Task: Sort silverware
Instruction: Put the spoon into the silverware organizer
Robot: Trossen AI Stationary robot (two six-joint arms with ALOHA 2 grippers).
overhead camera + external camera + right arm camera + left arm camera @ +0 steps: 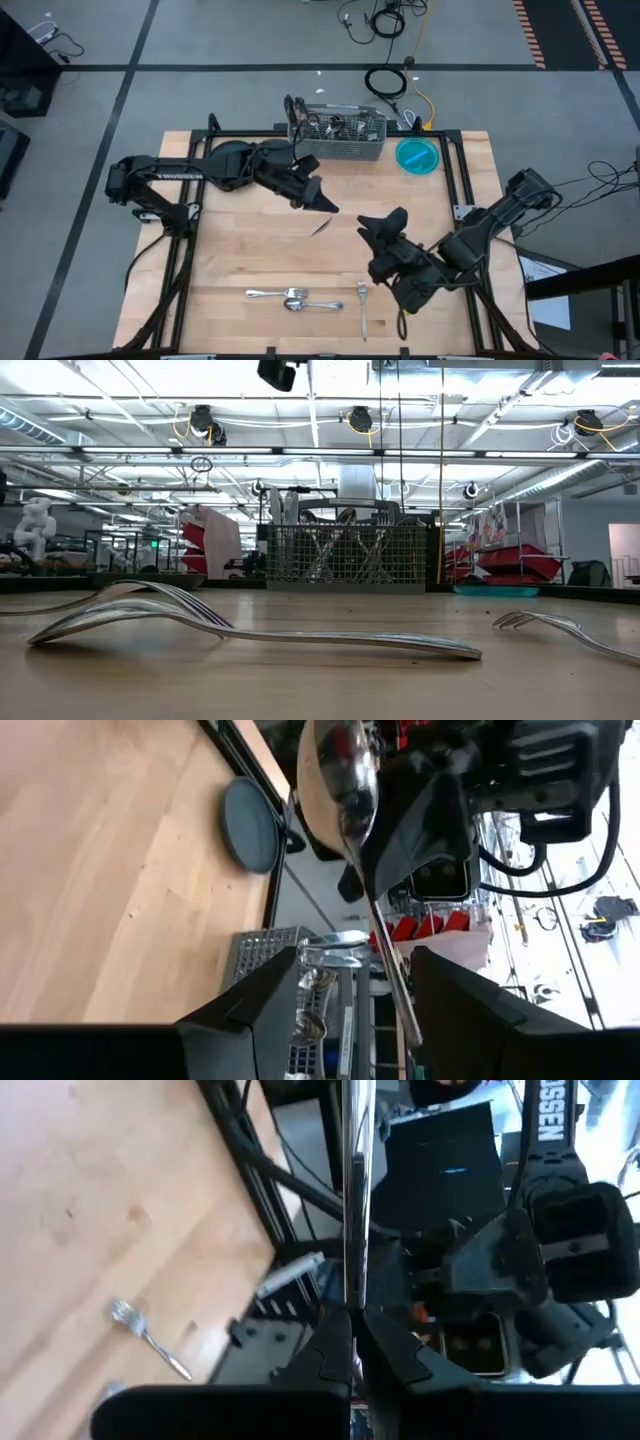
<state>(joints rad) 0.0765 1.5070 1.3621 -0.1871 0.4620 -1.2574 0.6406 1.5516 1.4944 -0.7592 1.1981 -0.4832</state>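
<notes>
High above the middle of the table, my left gripper [328, 205] [355, 1330] is shut on a silver spoon [353, 1200]. The right wrist view shows the spoon's bowl [340, 770] up by the left gripper. Its slim handle [385, 950] runs down into the gap of my right gripper [357, 965]. That gripper [385, 222] faces the left one from the right and is open; I see no finger touching the handle. More silverware lies on the wood near the front edge: a spoon and two forks [362, 305] [560, 628]. My left gripper pinches the spoon's thin shaft [353, 1302] between its two fingers. The fingers come nearly level from the table's left. The shaft runs across them rather than on ahead of them. The spoon is lifted clear of the table.
A grey wire-mesh caddy [340, 135] [345, 555] holding several pieces stands at the far edge, with a teal plate [417, 157] [250, 825] to its right. Black frame rails [460, 170] border the table. Bare wood [250, 240] lies between the arms and the near pieces.
</notes>
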